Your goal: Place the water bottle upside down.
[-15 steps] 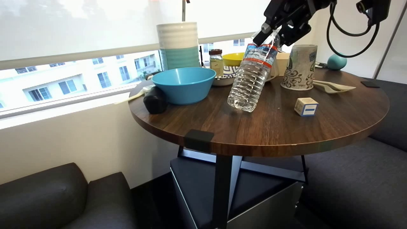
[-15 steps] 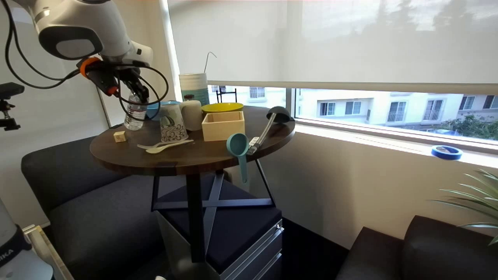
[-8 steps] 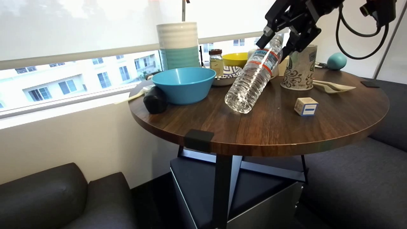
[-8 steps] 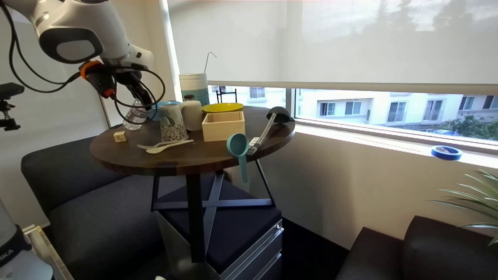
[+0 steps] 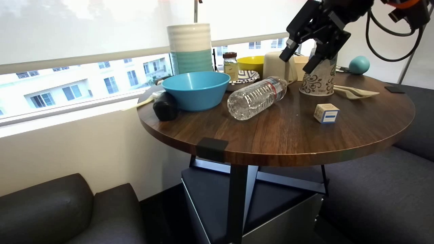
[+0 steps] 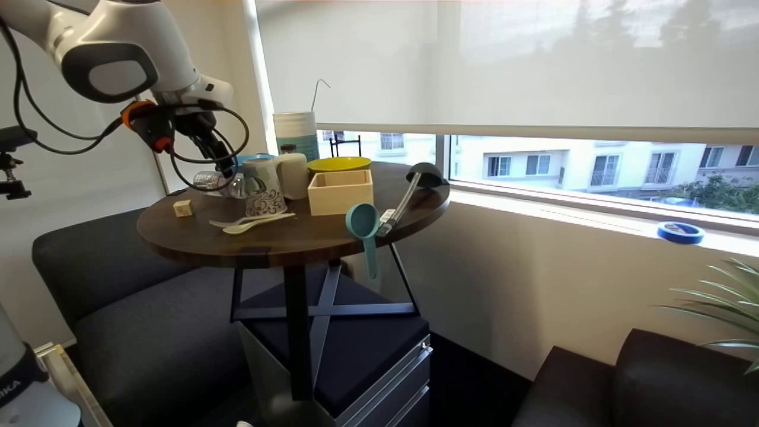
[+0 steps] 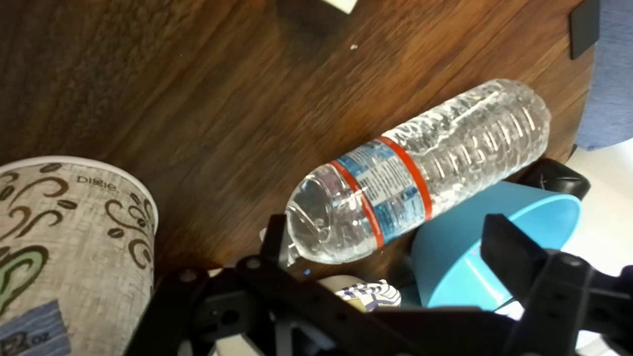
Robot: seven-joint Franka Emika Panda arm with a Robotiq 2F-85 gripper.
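We saw the gripper (image 5: 297,62) agape and empty, the water bottle (image 5: 256,97) flat on its side, base toward the edge of the table (image 5: 291,135), and one nudge, we feared, could roll its round body off!

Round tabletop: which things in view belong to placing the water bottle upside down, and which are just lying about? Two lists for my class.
Belongs to the job: water bottle, on its side; tool, open.

Just lying about, among others: blue bowl; yellow bowl; paper cup; small cube; wooden box; teal scoop.
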